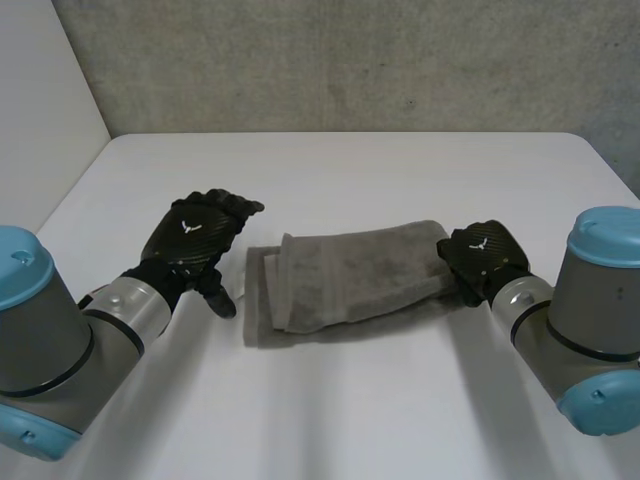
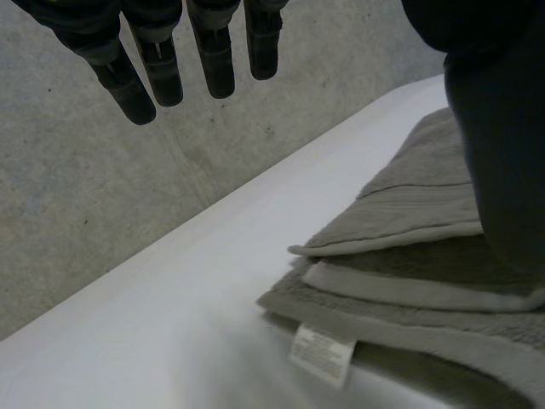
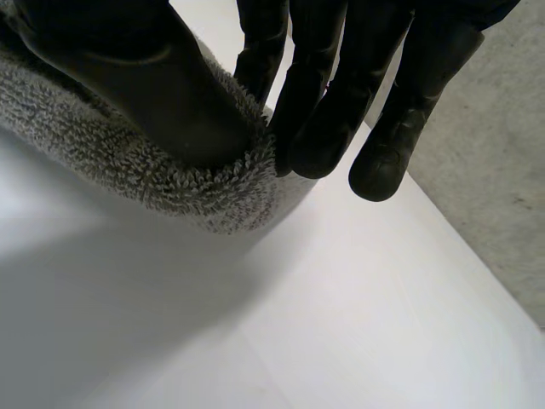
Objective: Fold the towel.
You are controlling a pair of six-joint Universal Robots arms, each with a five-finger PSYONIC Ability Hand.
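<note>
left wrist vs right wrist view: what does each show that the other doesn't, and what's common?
Left wrist view alone: the left hand, fingers straight and off the cloth; the towel as stacked folded edges with pale hems; a white care label at the lowest layer's edge. Right wrist view alone: the right hand pinching the towel's fluffy folded end between thumb and fingers. Shared: the grey towel, the white table, the concrete wall.

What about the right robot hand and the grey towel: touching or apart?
Touching. The right wrist view shows the right robot hand pinching the folded end of the grey towel between thumb and fingers.
</note>
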